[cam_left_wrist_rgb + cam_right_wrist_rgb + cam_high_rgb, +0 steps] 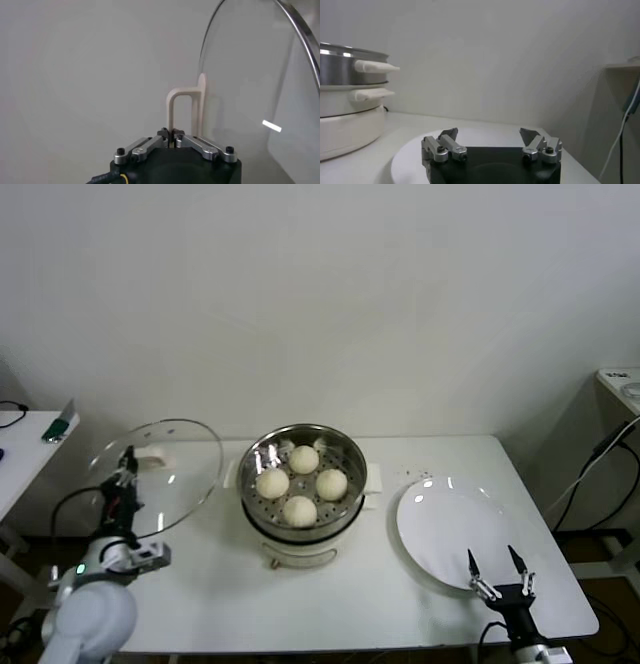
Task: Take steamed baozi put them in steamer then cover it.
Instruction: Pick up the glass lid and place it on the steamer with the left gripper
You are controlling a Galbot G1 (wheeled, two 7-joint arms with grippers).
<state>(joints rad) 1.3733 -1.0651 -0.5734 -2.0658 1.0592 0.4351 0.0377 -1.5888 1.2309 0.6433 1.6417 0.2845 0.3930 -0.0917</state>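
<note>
A plain white wall (320,294) fills the upper half of the head view, from nine o'clock through twelve to three o'clock, lit evenly with no windows in sight. Below it, at the centre and toward six o'clock, stands a white rectangular table (210,584) with a smooth top. At nine o'clock, the corner of a second white table (22,446) pokes in, carrying a small green-and-white object (60,425) and a black cable (12,407). At three o'clock, a white shelf unit (620,384) stands against the wall, with dark cables (600,459) hanging down beside it. Dark floor shows at the lower corners.
</note>
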